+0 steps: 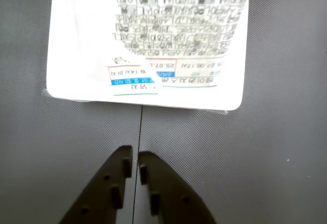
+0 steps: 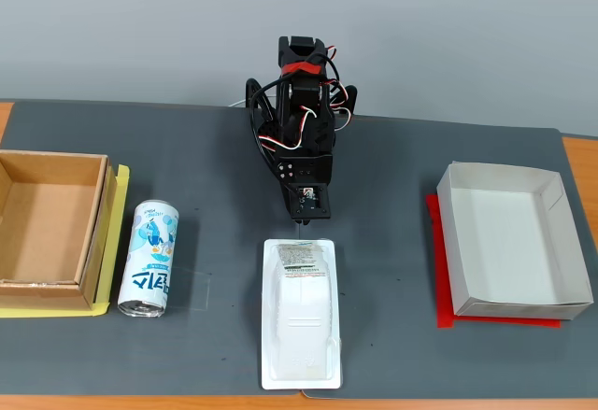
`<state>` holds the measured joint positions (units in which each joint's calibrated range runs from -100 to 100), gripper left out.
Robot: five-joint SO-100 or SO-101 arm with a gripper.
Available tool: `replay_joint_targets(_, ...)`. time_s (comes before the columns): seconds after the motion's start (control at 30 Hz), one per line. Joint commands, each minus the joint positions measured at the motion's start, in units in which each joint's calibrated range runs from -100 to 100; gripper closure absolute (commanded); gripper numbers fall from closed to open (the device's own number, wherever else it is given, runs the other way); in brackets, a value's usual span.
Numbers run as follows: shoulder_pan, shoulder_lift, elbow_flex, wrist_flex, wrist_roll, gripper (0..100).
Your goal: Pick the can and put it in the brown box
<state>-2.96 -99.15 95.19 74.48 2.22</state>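
So my dark two-finger claw (image 1: 134, 158) is hanging over the dark grey table mat (image 2: 392, 270) with the fingers pressed nearly together, just a thin sliver of gap between the tips and nothing pinched in there. In the wrist view I'm looking straight at the near edge of the white plastic blister package (image 1: 148, 40), the printed label with its blue strip just past my fingertips, not touching. In the fixed view that package (image 2: 301, 312) lies right in front of my black arm (image 2: 302, 130), middle of the mat. The slim white drink can with the light-blue cartoon figure and blue lettering (image 2: 149, 257) is lying on its side well off to the left in that view, just beside the square brown cardboard box (image 2: 49, 228), which sits on a yellow sheet (image 2: 117, 242). Far right is a white rectangular paper box (image 2: 509, 237) on a red sheet (image 2: 439, 270).
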Motion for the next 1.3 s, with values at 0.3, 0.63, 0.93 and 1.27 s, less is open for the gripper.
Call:
replay_joint_targets(0.3, -0.21, -0.08, -3.16, 0.11, 0.33, 98)
replay_joint_targets(0.63, -0.13, -0.08, -3.16, 0.02, 0.33, 98)
replay_joint_targets(0.93, -0.21, -0.08, -3.16, 0.02, 0.33, 98)
replay_joint_targets(1.27, -0.21, -0.08, -3.16, -0.15, 0.12, 98)
